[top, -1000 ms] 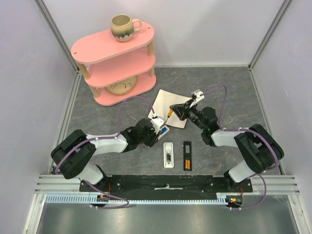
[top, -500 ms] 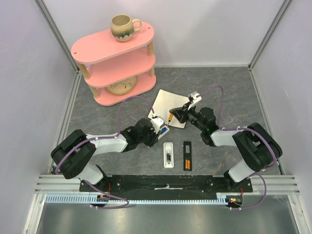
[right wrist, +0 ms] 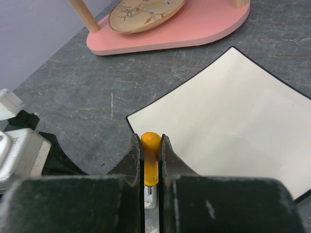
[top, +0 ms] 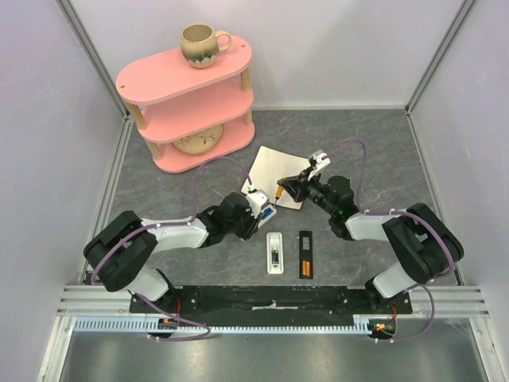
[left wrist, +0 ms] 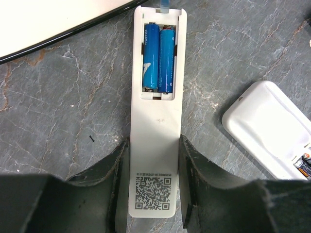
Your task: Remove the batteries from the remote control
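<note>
A white remote control (left wrist: 156,141) lies back-up on the grey table, its battery bay uncovered, and my left gripper (left wrist: 154,145) is shut on its sides. Two blue batteries (left wrist: 158,58) sit side by side in the bay. From above, the remote control (top: 263,213) lies just below the white plate's corner. My right gripper (right wrist: 149,141) is shut on an orange-handled screwdriver (right wrist: 150,158), held tip-down over the remote's far end; from above this gripper (top: 286,189) hovers beside the left gripper (top: 256,208).
A white square plate (right wrist: 233,116) lies right behind the grippers. A second white remote (top: 274,253) and a black one (top: 305,254) holding orange cells lie nearer the arm bases. A pink three-tier shelf (top: 187,103) with a mug (top: 199,44) stands at the back left.
My right gripper, holding the screwdriver, has slid a little toward the held remote and is still moving. The left gripper and the remote have not moved.
</note>
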Controlling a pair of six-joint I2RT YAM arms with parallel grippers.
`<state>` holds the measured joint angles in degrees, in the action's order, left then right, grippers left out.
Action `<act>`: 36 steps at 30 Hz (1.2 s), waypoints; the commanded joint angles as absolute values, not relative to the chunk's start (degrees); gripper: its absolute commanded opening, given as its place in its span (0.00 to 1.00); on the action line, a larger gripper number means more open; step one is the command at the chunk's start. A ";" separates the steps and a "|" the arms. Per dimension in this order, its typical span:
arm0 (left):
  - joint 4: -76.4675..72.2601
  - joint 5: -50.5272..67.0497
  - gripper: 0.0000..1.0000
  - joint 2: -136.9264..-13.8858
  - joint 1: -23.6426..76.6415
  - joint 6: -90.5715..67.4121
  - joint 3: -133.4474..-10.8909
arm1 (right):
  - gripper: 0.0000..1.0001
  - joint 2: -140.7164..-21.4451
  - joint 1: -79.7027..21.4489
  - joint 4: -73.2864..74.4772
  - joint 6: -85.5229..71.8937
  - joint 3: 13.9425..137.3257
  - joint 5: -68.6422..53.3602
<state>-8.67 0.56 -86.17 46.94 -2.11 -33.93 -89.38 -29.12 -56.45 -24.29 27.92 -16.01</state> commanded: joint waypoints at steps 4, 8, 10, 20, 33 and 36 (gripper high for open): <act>-9.84 2.28 0.02 -87.98 46.76 -1.05 -35.33 | 0.00 -84.11 -29.18 -59.15 -24.17 27.33 -15.38; -9.84 2.37 0.02 -88.07 46.76 -1.05 -35.42 | 0.00 -85.07 -29.53 -59.15 -24.52 27.42 -15.82; -9.84 2.20 0.02 -88.24 46.76 -1.05 -35.42 | 0.00 -86.74 -29.88 -59.24 -25.13 27.69 -16.08; -9.49 2.20 0.02 -88.77 46.67 -1.14 -35.86 | 0.00 -89.65 -30.15 -59.15 -25.76 27.69 -15.03; -9.40 2.20 0.02 -89.03 46.67 -1.14 -36.03 | 0.00 -87.10 -30.32 -51.42 -23.29 29.00 -12.57; -9.32 2.20 0.02 -89.03 46.58 -1.14 -36.12 | 0.00 -87.19 -30.59 -50.02 -22.68 29.27 -12.22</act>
